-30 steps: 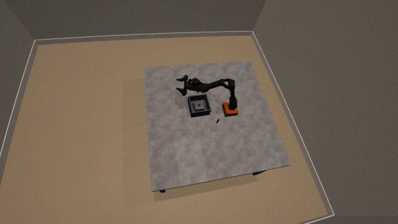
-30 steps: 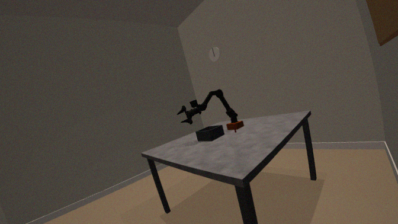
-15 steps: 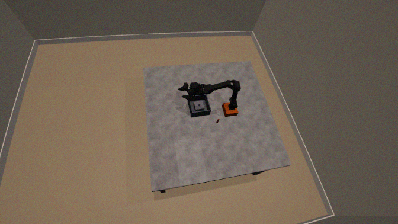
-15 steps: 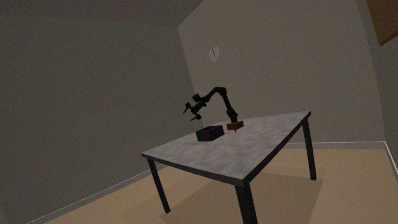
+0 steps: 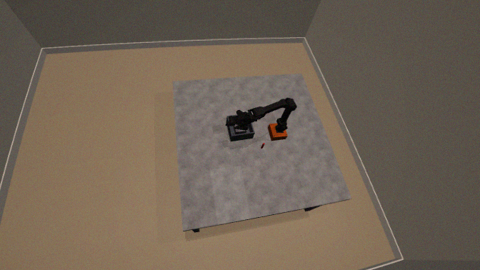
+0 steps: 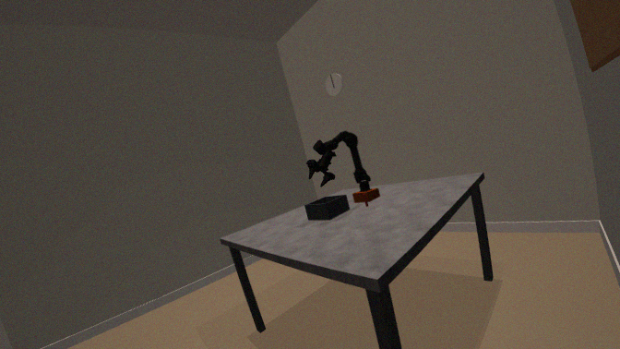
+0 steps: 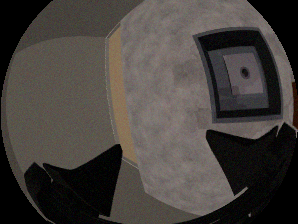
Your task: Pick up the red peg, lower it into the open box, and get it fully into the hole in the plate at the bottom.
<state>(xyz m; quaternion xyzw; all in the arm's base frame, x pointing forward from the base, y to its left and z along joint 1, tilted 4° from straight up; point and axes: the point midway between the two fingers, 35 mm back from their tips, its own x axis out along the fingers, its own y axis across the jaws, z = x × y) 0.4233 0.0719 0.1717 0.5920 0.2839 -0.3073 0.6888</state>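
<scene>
Gripper [image 5: 236, 125] [image 6: 316, 181] [image 7: 165, 142] fingers stand wide apart, holding nothing, above the dark box [image 5: 243, 138] [image 6: 318, 212] [image 7: 247, 119]. Inside lies the plate [image 7: 252, 86]. Farther from the hand, the red peg [image 5: 263, 146] [image 6: 366, 203] is on the table [image 5: 221, 186] [image 6: 351, 240], near the orange base [image 5: 274, 136] [image 6: 364, 198].

From my top view I see the small, slim red peg [image 5: 263, 146] [image 6: 366, 203] on the grey mottled surface, outside the box and near the orange base, nothing gripping it. My open, dark square-walled box [image 5: 243, 137] [image 6: 327, 209] [image 7: 247, 120] sits level on that surface. Inside it, my wrist view shows the pale, flat, squarish plate [image 7: 237, 82] at the bottom, its round dark hole [image 7: 245, 73] unfilled.
</scene>
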